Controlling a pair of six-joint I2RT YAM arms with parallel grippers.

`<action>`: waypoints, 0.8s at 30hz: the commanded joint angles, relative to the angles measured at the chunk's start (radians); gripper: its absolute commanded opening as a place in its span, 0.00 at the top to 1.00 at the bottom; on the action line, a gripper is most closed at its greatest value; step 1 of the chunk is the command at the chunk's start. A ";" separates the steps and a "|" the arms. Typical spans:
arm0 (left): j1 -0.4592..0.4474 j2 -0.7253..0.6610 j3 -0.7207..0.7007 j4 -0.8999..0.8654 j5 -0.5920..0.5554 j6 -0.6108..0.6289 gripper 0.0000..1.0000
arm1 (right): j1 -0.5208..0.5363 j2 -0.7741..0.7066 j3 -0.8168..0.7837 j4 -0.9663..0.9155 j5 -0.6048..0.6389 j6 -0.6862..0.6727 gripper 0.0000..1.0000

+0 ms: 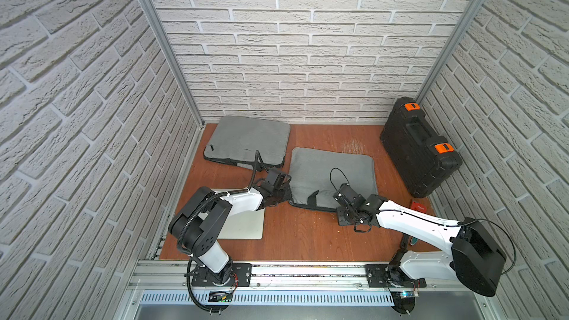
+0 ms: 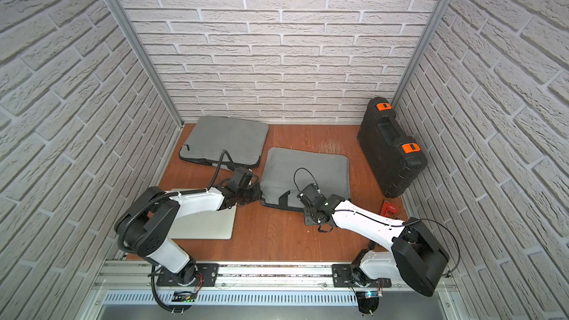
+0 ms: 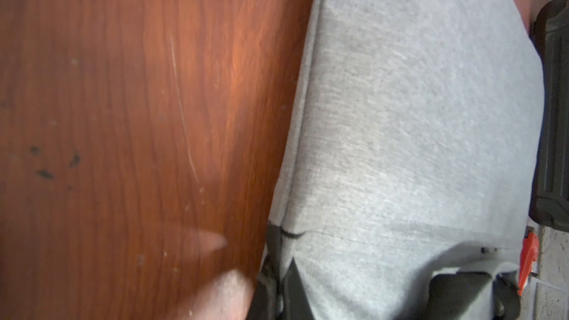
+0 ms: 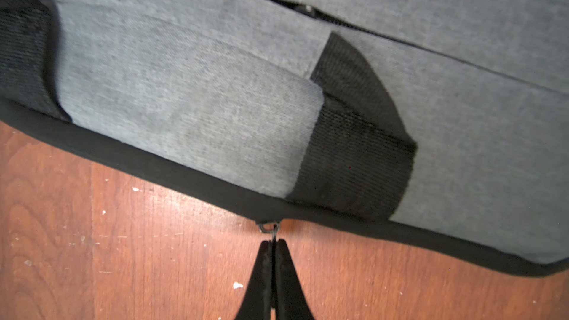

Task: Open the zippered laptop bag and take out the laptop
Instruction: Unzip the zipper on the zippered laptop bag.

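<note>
A grey zippered laptop bag lies flat in the middle of the wooden table, its handle toward the front. My right gripper is at the bag's black front edge, shut on the small metal zipper pull. My left gripper is shut on the bag's front left corner, where the black trim starts. The inside of the bag is hidden. A silver laptop lies flat at the front left, outside any bag and partly under my left arm.
A second grey bag lies at the back left. A black tool case with orange latches stands by the right wall. In front of it lies a small red object. Brick walls close in three sides.
</note>
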 commanded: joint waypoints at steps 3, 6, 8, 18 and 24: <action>0.068 0.068 0.056 0.013 -0.098 0.022 1.00 | -0.010 -0.019 -0.043 -0.079 -0.042 0.041 0.94; 0.079 0.083 0.077 0.024 -0.078 0.024 0.95 | -0.009 -0.011 -0.054 -0.032 -0.091 0.054 0.94; 0.080 0.077 0.073 0.046 -0.058 0.019 0.83 | -0.009 -0.006 -0.054 -0.017 -0.101 0.062 0.94; 0.030 -0.117 -0.046 0.003 -0.072 -0.061 0.51 | 0.006 0.003 -0.049 0.010 -0.125 0.084 0.94; -0.127 -0.195 -0.079 -0.037 -0.166 -0.122 0.48 | 0.034 0.007 -0.051 0.029 -0.128 0.111 0.94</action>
